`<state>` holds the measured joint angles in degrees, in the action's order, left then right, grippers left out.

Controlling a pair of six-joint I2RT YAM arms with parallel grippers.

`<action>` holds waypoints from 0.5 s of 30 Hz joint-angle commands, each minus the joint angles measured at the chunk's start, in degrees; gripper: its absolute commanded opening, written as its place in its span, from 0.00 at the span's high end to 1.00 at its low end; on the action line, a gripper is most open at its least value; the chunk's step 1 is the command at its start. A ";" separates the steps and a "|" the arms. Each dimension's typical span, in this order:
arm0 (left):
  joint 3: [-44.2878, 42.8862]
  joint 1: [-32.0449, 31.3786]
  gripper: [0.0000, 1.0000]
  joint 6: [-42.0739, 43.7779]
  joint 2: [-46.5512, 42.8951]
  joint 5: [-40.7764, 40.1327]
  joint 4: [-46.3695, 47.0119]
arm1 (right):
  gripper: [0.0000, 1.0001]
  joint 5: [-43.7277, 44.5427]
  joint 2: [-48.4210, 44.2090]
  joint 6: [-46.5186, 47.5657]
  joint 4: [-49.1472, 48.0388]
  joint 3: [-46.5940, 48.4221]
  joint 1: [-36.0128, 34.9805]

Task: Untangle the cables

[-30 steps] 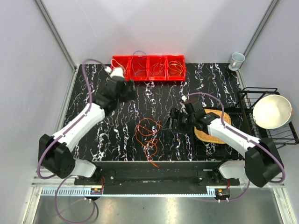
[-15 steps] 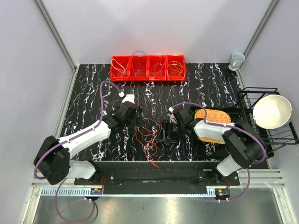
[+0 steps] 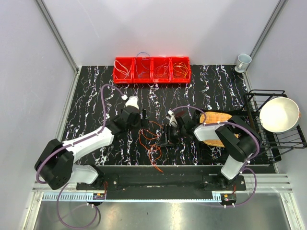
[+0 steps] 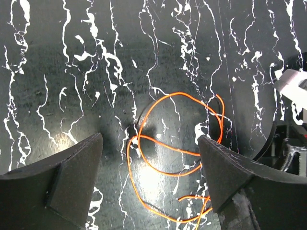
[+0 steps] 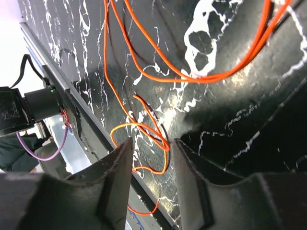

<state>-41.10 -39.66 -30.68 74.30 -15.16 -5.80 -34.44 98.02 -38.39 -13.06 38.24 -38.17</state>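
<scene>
Top external: the cables (image 3: 151, 139), a loose orange tangle, lie on the table (image 3: 96, 91) toward 6 o'clock of its centre, near the arm bases. The tangle's long axis runs from 12 to 6 o'clock, with one tail trailing to the near edge. More thin wires sit in the red bins (image 3: 152, 80) at 12 o'clock, well apart from the tangle. The left gripper (image 3: 140, 125) stands at 10 o'clock of the tangle, just beside its upper loops. The right gripper (image 3: 166, 138) stands at 3 o'clock, at the tangle's edge. It is judged the nearer of the two.

Left wrist: jaws spread wide and holding nothing. An orange loop lies on the table below the gap, offset toward 2 o'clock, with strands running back toward 6 o'clock between the fingers. It appears to touch neither finger.

Right wrist: jaws stand a narrow gap apart. A small orange loop lies in line with that gap at the fingertips, and larger loops sweep across at 12 o'clock. No pinch is visible, and whether the tips touch the wire cannot be told.

Assessment: the coming move turns on that small loop. Several strands cross in line with the gap, so closing may catch more than one.
</scene>
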 commanded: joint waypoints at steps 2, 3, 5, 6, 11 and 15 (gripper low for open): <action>0.41 2.83 0.17 0.44 1.02 3.02 5.19 | 0.65 2.71 3.49 2.79 -0.48 -0.09 -0.59; 0.93 3.09 0.17 0.27 0.85 3.90 5.45 | 0.67 2.62 3.93 3.23 -0.56 -0.01 -0.59; 1.37 3.80 0.17 0.18 0.58 4.52 5.54 | 0.73 2.18 4.20 3.32 -0.91 -0.01 -0.59; 1.46 3.97 0.17 0.09 0.58 4.96 5.63 | 0.79 1.92 4.72 3.41 -1.26 -0.01 -0.50; 1.20 4.15 0.18 0.09 1.11 5.23 5.63 | 0.98 0.69 3.68 2.54 -1.18 1.57 -0.50; 2.51 4.15 0.21 -0.08 -0.30 5.23 7.30 | 1.00 2.88 -5.26 4.46 10.66 9.20 -0.59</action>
<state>-39.72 -35.64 -30.55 75.18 -11.11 -2.96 -34.83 100.88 -36.93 -12.01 40.27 -38.24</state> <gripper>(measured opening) 0.807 0.013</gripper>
